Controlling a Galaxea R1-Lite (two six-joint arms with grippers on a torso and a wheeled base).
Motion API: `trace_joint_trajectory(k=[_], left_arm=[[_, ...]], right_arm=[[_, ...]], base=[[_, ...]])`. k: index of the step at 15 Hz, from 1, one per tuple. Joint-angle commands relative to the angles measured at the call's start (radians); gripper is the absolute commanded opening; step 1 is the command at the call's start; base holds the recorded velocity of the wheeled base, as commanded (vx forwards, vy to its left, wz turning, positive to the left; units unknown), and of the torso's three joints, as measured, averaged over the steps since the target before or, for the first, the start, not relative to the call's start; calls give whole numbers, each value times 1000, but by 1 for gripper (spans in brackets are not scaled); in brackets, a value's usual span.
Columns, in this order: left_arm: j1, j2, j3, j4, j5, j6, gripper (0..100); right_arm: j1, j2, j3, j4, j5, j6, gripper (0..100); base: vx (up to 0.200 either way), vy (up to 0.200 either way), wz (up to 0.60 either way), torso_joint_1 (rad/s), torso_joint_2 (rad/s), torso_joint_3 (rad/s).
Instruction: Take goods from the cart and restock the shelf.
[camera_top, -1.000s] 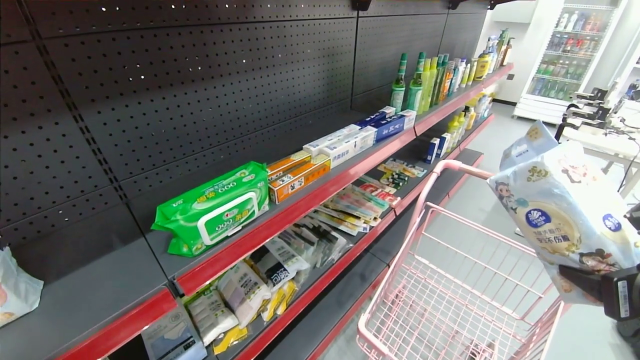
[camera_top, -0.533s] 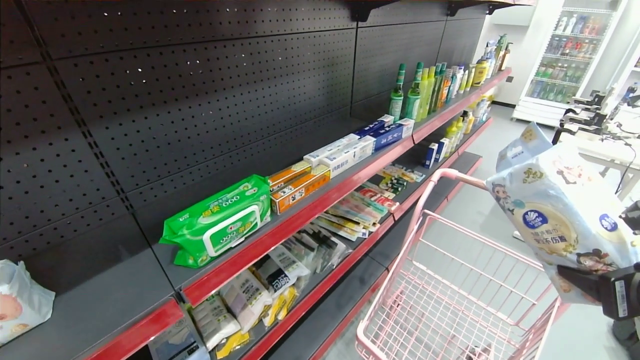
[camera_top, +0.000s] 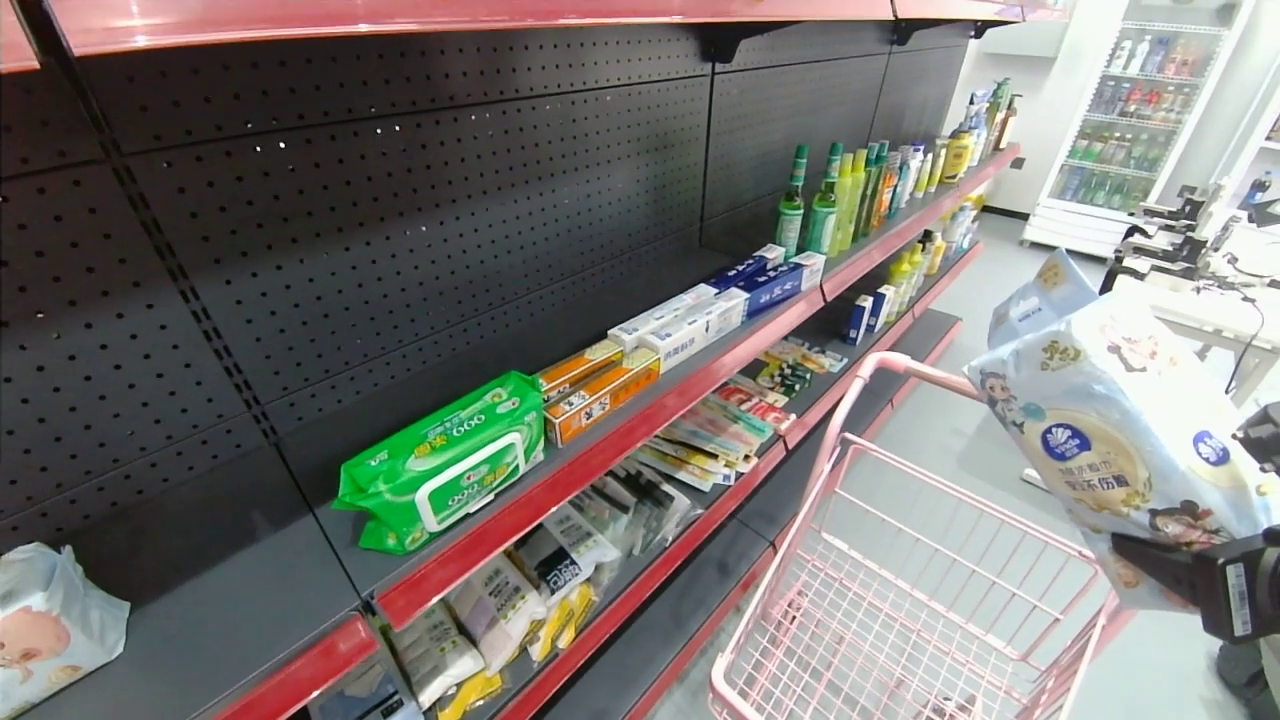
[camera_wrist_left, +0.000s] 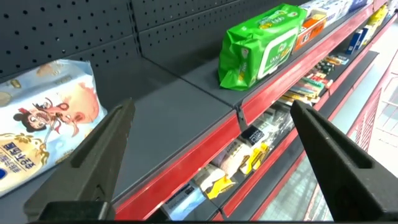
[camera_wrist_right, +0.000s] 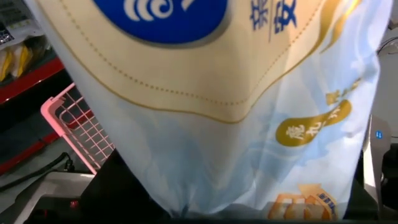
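**Item 1, lower right of the head view.** The right gripper is clamped on the bottom end of the tissue pack. The pack's printed film sits close against the right wrist camera. It stands tilted and is held above the cart's rim, probably so that it clears the wire on the way to the shelf.

**Item 2, bottom centre-right.** The pink cart is parked just beside the shelving, which keeps the goods within a short carry.

**Item 3, left wrist view.** The left gripper has its fingers spread wide and holds nothing. It faces the shelf, apparently kept free as a spare.

**Item 4, lower left.** The shelf is a grey deck with a red front lip.
- A matching pack lies on it at the frame's edge and probably marks the row for this product.
- The bare stretch between that pack and the next item looks like the slot to fill.

**Item 5, centre-left.** A green wipes pack lies flat with its face up, near the lip.

**Item 6, centre.** Orange cartons come first, then white and blue cartons. They are laid lengthwise in a line, faces outward for shoppers.

**Item 7, upper right.** Green bottles stand upright farther along the shelf.

**Item 8, far upper right.** A glass-door cooler stands well apart from the work.
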Motion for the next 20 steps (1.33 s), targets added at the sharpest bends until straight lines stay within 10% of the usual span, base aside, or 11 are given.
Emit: trace_joint_trajectory(k=[1,20], left_arm=[[0,1,0,0,0,0,100],[0,1,2,0,0,0,100]], right_arm=[[0,8,-1,0,-1,-9,0],[-1,-75,-14,-1,-2,-60,0]], base=[[0,0,0,95,-222,-115],[0,0,505,4,-3,0]])
